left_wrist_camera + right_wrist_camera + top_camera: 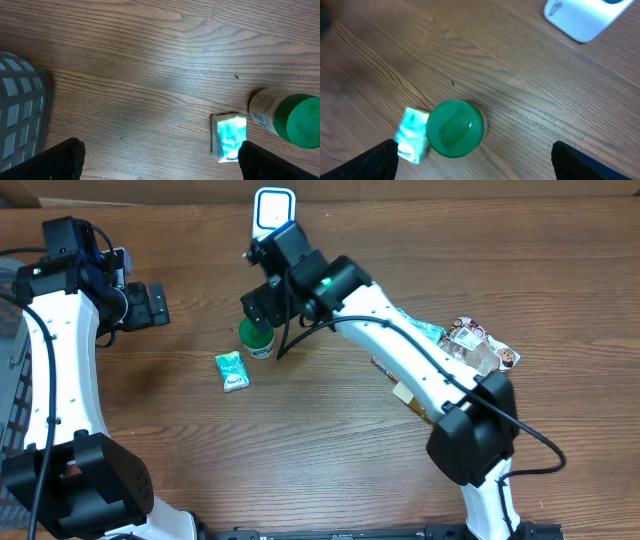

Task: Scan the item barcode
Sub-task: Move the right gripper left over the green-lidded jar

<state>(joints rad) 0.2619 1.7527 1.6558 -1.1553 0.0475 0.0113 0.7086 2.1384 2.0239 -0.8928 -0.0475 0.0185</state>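
**Jar upright at mid-bench, both sets of fingers spread wide**

The green-lidded jar [257, 338] stands just left of centre in the overhead frame. It sits on its base with its long axis straight up. The round, smooth lid faces the camera, and the side below it is pale with a printed label.

The right gripper [262, 302] hangs directly over the jar. Its fingers [380, 160] are spread wide at the lower corners of the wrist view, and neither touches the jar.

A flat, glossy teal packet [232, 370] lies just beside the jar, to its lower left. The white, round-cornered scanner [273, 208] stands at the top edge, with a strip of bare wood-grain bench [330, 440] between it and the jar.

The left gripper [150, 305] is at the upper left, its fingers [60, 160] wide with nothing between them. A grey gridded basket [20, 105] fills the left edge. Crumpled snack wrappers [480, 348] lie at the right. Below the jar, the lower centre of the bench is open.
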